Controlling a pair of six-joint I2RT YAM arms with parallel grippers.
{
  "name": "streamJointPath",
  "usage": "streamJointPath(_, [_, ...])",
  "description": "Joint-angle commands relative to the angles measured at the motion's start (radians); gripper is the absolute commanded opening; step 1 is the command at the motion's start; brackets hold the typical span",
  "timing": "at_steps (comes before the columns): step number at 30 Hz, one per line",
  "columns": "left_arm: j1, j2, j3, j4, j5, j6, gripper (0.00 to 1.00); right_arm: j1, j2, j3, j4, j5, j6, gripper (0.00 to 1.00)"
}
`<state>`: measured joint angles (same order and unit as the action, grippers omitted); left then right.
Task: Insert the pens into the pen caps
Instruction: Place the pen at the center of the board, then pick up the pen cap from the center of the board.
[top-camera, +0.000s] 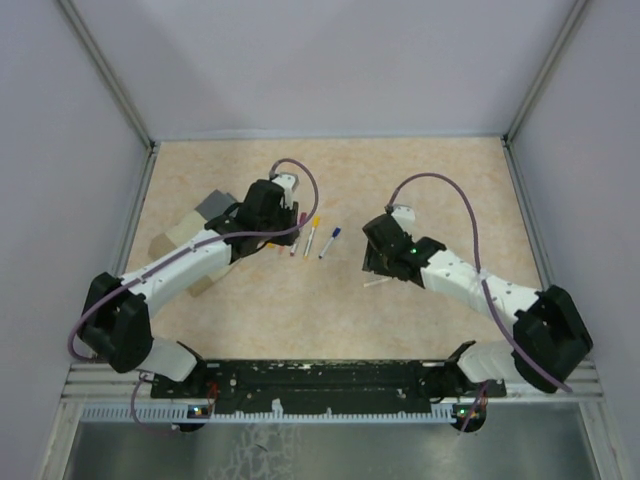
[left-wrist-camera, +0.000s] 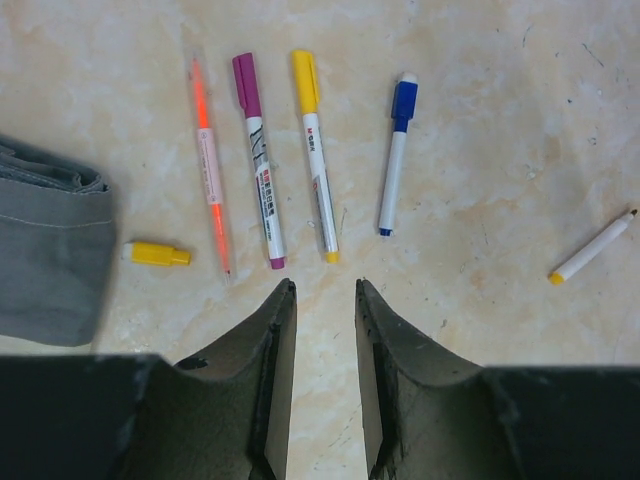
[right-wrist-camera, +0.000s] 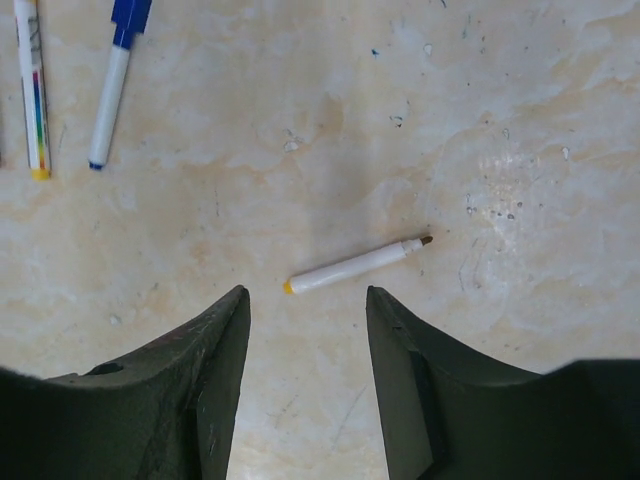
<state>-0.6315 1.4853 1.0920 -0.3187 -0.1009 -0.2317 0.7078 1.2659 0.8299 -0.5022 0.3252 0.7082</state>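
Note:
In the left wrist view four pens lie side by side on the table: an orange one (left-wrist-camera: 208, 165), then a magenta-capped pen (left-wrist-camera: 258, 160), a yellow-capped pen (left-wrist-camera: 315, 155) and a blue-capped pen (left-wrist-camera: 395, 155). A loose yellow cap (left-wrist-camera: 160, 254) lies left of the orange one. My left gripper (left-wrist-camera: 325, 290) hovers open just short of their lower ends, holding nothing. An uncapped white pen (right-wrist-camera: 355, 265) with a yellow end and a dark tip lies alone just ahead of my open right gripper (right-wrist-camera: 305, 295), between its fingertips' lines. That uncapped pen (left-wrist-camera: 592, 247) also shows at the far right for the left wrist.
A grey and beige cloth pouch sits at the left behind my left arm; its grey side (left-wrist-camera: 45, 250) fills the left edge of the left wrist view. The blue-capped pen (right-wrist-camera: 112, 85) and yellow-capped pen (right-wrist-camera: 30, 90) show at the right wrist view's top left. Metal-framed walls enclose the table (top-camera: 330, 320).

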Motion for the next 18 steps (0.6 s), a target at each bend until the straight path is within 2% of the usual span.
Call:
streamJointPath(1, [0.005,-0.079,-0.067,0.087,0.008,0.052,0.35,-0.001,0.124,0.147,-0.095,0.129,0.308,0.5])
streamJointPath(5, [0.013,-0.104,-0.092,0.092,-0.01,0.072,0.35,-0.002,0.255,0.235,-0.251,0.182,0.491,0.5])
streamJointPath(9, [0.013,-0.113,-0.095,0.093,0.004,0.072,0.35,-0.001,0.34,0.277,-0.331,0.211,0.58,0.51])
streamJointPath(18, [0.013,-0.115,-0.098,0.102,0.03,0.074,0.35,-0.002,0.429,0.25,-0.308,0.174,0.611,0.48])
